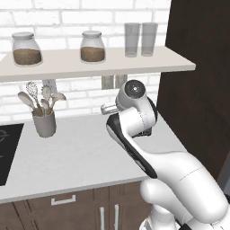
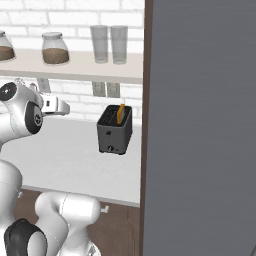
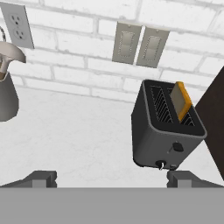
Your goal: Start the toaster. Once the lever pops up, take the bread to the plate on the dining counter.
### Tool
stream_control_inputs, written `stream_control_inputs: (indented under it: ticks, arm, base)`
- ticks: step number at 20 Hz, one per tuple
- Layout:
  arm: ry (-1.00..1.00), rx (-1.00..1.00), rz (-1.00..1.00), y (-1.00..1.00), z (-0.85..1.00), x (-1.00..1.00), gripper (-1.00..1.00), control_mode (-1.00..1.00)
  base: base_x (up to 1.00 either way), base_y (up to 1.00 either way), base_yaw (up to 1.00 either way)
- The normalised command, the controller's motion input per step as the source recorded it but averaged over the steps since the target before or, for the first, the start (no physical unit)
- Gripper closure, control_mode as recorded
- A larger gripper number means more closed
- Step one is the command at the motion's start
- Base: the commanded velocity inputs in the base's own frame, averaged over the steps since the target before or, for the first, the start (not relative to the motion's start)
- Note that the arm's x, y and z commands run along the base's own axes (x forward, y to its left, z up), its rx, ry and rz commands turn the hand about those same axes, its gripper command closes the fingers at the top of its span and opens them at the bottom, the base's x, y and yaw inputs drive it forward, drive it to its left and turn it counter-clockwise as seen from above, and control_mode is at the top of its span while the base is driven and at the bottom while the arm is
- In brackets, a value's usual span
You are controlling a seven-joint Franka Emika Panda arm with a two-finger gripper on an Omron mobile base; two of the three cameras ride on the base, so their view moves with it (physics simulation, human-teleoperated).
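No brand, label or readable writing shows on anything here. One toaster stands on the white worktop against the brick wall, close to the dark tall cabinet panel on its right. It is dark grey and boxy, with two top slots, a tiny knob and, above it, a small lever on its front face. One slice of bread stands upright in the slot nearer the cabinet, its golden crust rising above the rim; the other slot holds nothing.

In the hand view the gripper has its two dark fingertips spread wide apart with nothing between them, hanging short of the toaster and not touching it. The toaster's front lies well to the right in that view, above the right fingertip.

On the wall above the toaster sit two blank switch plates side by side, and one double socket further left. One grey utensil cup stands well to the left of the toaster, holding a whisk and several wooden spoons. The shelf above carries two lidded jars of brown contents and two clear tumblers. A black hob corner lies at the far left edge of the worktop.

Between cup and toaster the worktop is bare and wide; the front edge runs over dark drawers. To the toaster's right the room is tight against the cabinet.
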Motion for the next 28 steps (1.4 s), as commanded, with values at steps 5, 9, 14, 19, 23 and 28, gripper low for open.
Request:
stream_control_inputs:
  ticks: [5,9,14,19,23,28]
  arm:
    - [0.0,0.0,0.0,0.0,0.0,0.0,-1.0,-1.0]
    - [0.0,0.0,0.0,0.0,0.0,0.0,-1.0,-1.0]
    - [0.0,0.0,0.0,0.0,0.0,0.0,-1.0,-1.0]
    - [0.0,0.0,0.0,0.0,0.0,0.0,-1.0,-1.0]
    - [0.0,0.0,0.0,0.0,0.0,0.0,-1.0,-1.0]
    - [0.0,0.0,0.0,0.0,0.0,0.0,-1.0,-1.0]
  base:
    - [0.0,0.0,0.0]
    - [0.0,0.0,0.0]
    - [0.0,0.0,0.0]
    - [0.0,0.0,0.0]
    - [0.0,0.0,0.0]
    - [0.0,0.0,0.0]
